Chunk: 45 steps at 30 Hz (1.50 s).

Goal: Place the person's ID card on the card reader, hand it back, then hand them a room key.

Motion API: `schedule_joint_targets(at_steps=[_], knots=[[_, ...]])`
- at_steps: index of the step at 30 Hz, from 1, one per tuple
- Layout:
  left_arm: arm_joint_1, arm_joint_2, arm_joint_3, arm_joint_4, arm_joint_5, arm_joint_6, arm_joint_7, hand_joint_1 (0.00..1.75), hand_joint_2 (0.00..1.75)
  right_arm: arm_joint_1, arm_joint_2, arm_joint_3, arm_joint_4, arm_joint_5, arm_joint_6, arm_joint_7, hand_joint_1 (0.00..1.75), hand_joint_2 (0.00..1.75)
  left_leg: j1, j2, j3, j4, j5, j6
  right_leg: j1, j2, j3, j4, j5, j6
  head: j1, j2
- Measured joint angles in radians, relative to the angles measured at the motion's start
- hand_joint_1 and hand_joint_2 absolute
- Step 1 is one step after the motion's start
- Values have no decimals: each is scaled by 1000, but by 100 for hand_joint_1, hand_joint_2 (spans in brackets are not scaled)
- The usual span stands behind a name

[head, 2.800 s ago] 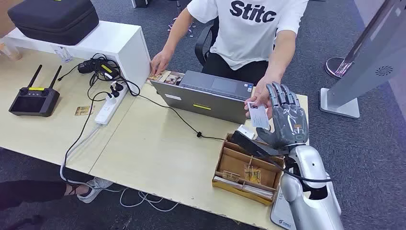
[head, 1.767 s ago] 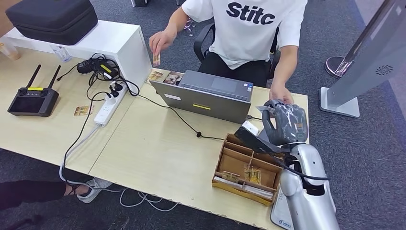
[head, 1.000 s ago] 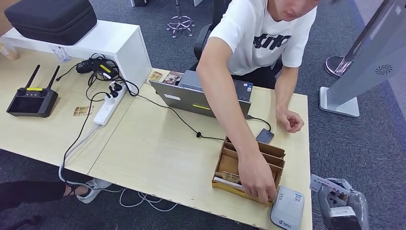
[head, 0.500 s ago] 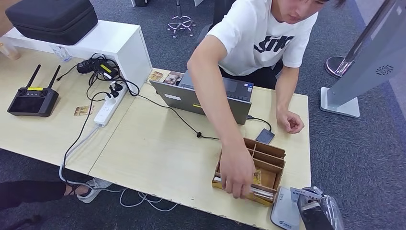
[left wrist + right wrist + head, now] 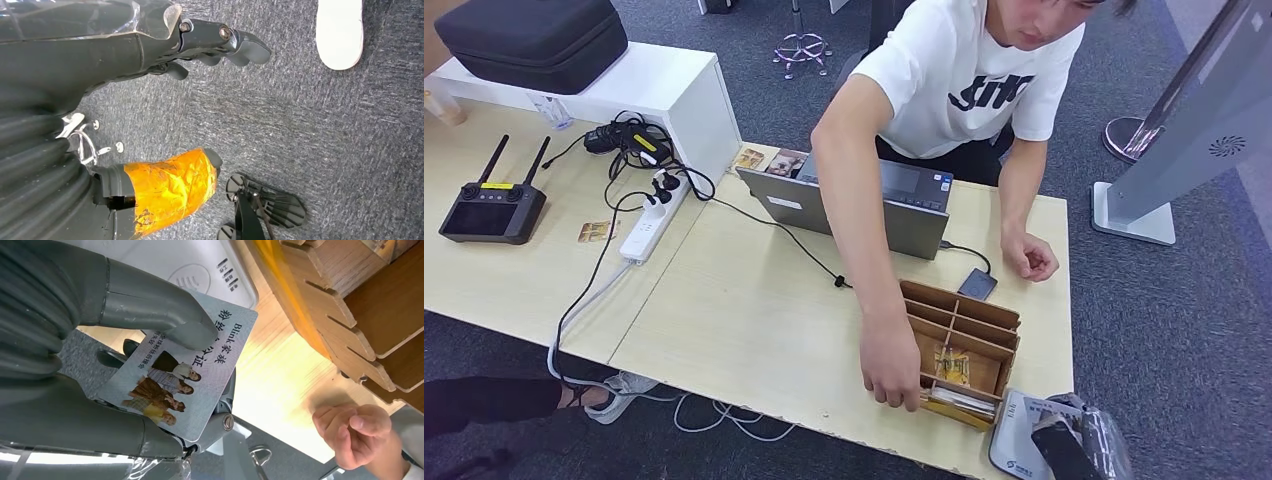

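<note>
My right hand (image 5: 1079, 445) is at the table's near right corner, holding the ID card (image 5: 1054, 405) just above the white card reader (image 5: 1016, 448). Up close in the right wrist view, the ID card (image 5: 185, 375) with a printed photo is pinched under the thumb (image 5: 150, 307), and the white card reader (image 5: 195, 265) lies right behind it. In the left wrist view my left hand (image 5: 200, 45) hangs over grey carpet with nothing in it, fingers extended. Gold cards (image 5: 952, 366) lie in the wooden organizer (image 5: 969, 330); a person's hand (image 5: 889, 375) grips its near edge.
A person in a white shirt (image 5: 969, 75) leans over the table, their other hand (image 5: 1032, 260) resting near a small dark device (image 5: 977, 284). A grey laptop (image 5: 864, 205) stands behind the organizer. Power strip (image 5: 656, 215), cables and a controller (image 5: 484, 205) lie to the left.
My right hand took the card from the person, swung down to the near right corner and now holds it over the reader. The person leaned in and reached to the near side of the wooden organizer.
</note>
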Motion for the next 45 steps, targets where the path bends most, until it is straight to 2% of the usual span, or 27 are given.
schedule_joint_targets(at_steps=[14, 22, 26, 30, 35, 41, 45], knots=[[-3, -5, 42, -5, -33, -2, 0, 0, 175, -1, 0, 0, -33, 135, -73, 50, 175, 175, 0, 0, 0, 0, 0, 0, 0, 0, 0, 0, 0, 0, 0, 0], [-5, -15, 69, -11, -68, -5, 0, 0, 175, -18, 29, 7, -184, 132, -166, -30, 175, 175, 0, 0, 0, 0, 0, 0, 0, 0, 0, 0, 0, 0, 0, 0], [-10, -15, 72, -11, -98, -9, 0, 0, 175, -82, 42, 45, -276, 130, -134, -26, 175, 175, 0, 1, 0, 0, 0, 0, 0, 1, 0, 1, 0, -1, 0, 0], [-19, -13, 72, -11, -132, -17, -1, 0, 175, -184, 46, 126, -291, 163, -73, 25, 175, 175, 0, 2, 0, 0, 1, -2, 0, 2, 0, 1, 2, -2, 0, 0], [-31, -5, 72, -11, -159, -25, -5, 0, 175, -327, 56, 241, -232, 181, -39, 87, 175, 175, 0, 1, 1, 0, 3, -3, 0, 1, 0, 1, 2, -2, 0, 0], [-37, 5, 71, -11, -192, -35, -6, 0, 175, -458, 72, 310, -122, 217, -3, 151, 175, 175, 1, 2, 0, 0, 3, -3, 0, 3, -1, 2, 3, -3, 0, 0], [-48, 13, 70, -11, -213, -43, -7, 0, 175, -574, 107, 347, 10, 234, 6, 183, 0, 175, 1, 3, 1, 0, 4, -4, 0, 3, -1, 2, 4, -3, 0, 0]])
